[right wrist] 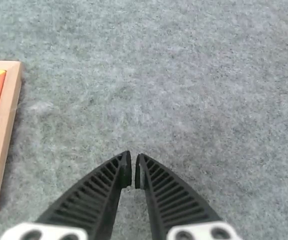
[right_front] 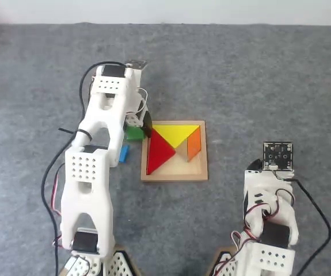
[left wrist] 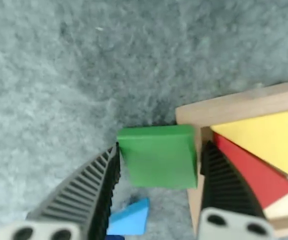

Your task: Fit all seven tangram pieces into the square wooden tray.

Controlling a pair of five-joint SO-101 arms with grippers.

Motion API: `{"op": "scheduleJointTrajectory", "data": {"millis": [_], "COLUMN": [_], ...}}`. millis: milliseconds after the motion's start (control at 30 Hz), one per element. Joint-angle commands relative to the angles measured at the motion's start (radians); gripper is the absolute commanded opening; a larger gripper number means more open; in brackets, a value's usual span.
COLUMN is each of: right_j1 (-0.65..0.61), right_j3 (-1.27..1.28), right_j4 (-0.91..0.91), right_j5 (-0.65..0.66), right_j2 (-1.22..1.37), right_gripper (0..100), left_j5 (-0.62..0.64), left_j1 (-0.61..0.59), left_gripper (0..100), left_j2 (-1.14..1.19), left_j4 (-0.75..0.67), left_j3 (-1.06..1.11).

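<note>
The square wooden tray (right_front: 174,177) lies mid-table and holds a yellow triangle (right_front: 174,135), a red triangle (right_front: 159,152) and an orange piece (right_front: 194,144). A green square piece (left wrist: 156,157) rests on the carpet against the tray's outer left corner (left wrist: 234,107). My left gripper (left wrist: 160,150) is open and straddles it, one finger on the carpet side and the other over the tray's rim. A small blue piece (left wrist: 131,217) lies just in front of the green one. My right gripper (right wrist: 132,170) is shut and empty over bare carpet right of the tray (right wrist: 3,135).
Grey carpet covers the table all around. The left arm (right_front: 96,155) stretches along the tray's left side. The right arm (right_front: 271,201) stands near the front right, with open carpet between it and the tray.
</note>
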Motion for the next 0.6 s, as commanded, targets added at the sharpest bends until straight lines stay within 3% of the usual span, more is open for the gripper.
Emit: {"op": "scheduleJointTrajectory", "data": {"millis": [0, 567], "right_j1": [0.008, 0.008], "right_j3": [0.017, 0.017], "right_j4": [-0.001, -0.001], "right_j5": [0.009, 0.009], "right_j2": [-0.016, -0.016], "right_gripper": [3.2, 3.2], "left_j5": [0.002, -0.034], "left_j1": [-0.025, -0.049], "left_gripper": [19, 13], "left_j2": [0.015, 0.015], "left_j4": [-0.002, 0.072], "left_j3": [0.002, -0.194]}}
